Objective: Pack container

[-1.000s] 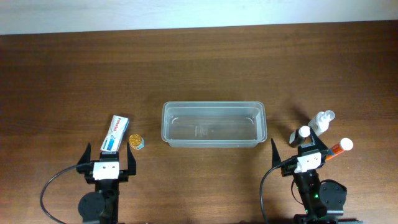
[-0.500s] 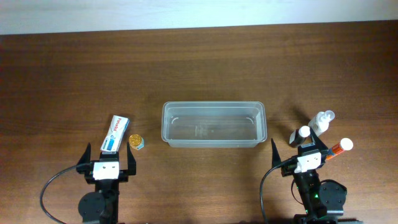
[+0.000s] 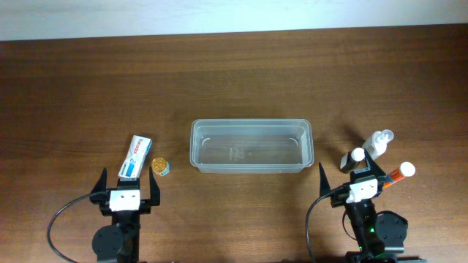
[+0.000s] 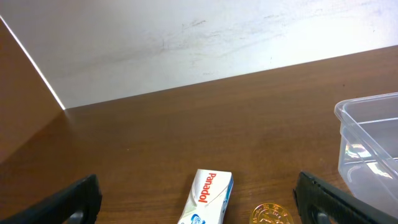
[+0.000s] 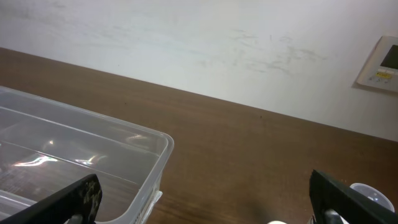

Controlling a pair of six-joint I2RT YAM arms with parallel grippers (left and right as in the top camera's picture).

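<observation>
The clear plastic container (image 3: 252, 145) stands empty in the middle of the table; its end shows in the left wrist view (image 4: 370, 143) and in the right wrist view (image 5: 81, 158). A white Panadol box (image 3: 136, 155) and a small gold-lidded jar (image 3: 160, 166) lie left of it; both show in the left wrist view, the box (image 4: 207, 198) left of the jar (image 4: 271, 214). Three small bottles lie to the right: a dark white-capped one (image 3: 351, 158), a clear one (image 3: 378, 142), an orange one (image 3: 398, 173). My left gripper (image 3: 125, 191) and right gripper (image 3: 353, 181) are open and empty near the front edge.
A pale wall runs behind the table's far edge (image 3: 234, 33). A wall panel (image 5: 380, 64) shows at the right in the right wrist view. Black cables curl beside both arm bases.
</observation>
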